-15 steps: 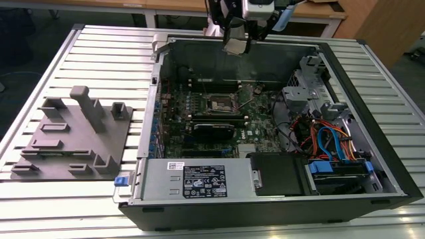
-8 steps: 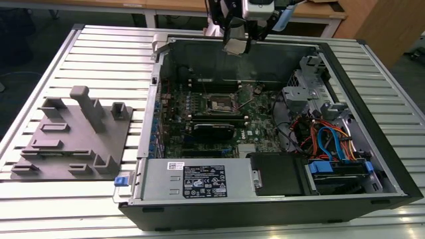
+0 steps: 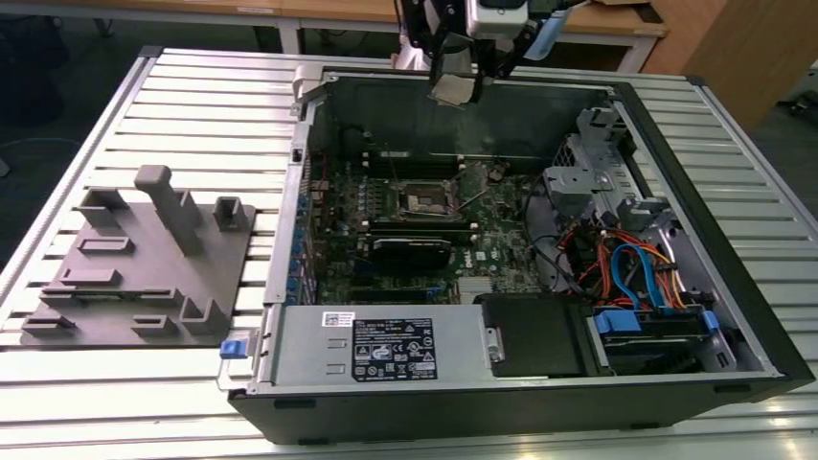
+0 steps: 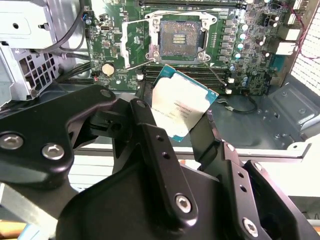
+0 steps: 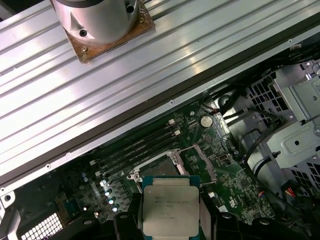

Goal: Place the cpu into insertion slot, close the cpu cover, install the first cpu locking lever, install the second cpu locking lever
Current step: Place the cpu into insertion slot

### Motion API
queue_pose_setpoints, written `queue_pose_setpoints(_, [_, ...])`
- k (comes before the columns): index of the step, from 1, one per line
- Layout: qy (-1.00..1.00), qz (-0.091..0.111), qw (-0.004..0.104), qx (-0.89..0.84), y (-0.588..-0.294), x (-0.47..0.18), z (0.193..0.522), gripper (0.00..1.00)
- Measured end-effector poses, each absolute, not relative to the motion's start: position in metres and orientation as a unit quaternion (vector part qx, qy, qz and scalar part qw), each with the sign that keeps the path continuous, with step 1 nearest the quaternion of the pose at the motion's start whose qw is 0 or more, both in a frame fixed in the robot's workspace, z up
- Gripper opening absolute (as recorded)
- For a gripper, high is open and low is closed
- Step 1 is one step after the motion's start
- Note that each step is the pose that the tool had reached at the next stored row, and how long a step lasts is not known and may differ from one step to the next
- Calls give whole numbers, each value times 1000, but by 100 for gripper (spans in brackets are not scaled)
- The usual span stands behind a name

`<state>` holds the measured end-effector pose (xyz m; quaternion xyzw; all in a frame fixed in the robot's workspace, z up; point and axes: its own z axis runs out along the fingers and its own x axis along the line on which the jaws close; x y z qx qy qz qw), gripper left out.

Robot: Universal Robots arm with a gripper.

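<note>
table [image 3: 167,105]: slatted metal, carries the open computer case [image 3: 537,383] and a grey fixture plate [image 3: 128,259] on the exterior view's left
arm [image 3: 492,19]: comes down from above over the case's far wall, wrist pointing almost straight down
gripper [image 4: 175,125]: black fingers clamped on two opposite edges of the cpu, hanging above the board
cpu [image 4: 184,105]: in the gripper's hold, tilted, metal top facing both wrist views, clear of the board, not seated
insertion slot [image 4: 179,40]: uncovered, contacts exposed, just past the cpu in the second wrist view
cpu cover [image 5: 204,161]: swung up, beside the slot
</note>
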<state>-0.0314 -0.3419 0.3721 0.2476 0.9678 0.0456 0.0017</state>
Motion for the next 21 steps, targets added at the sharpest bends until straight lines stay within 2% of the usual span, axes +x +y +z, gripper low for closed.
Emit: queue_pose_setpoints(21, [962,46,3,269,-342,-31,372,54])
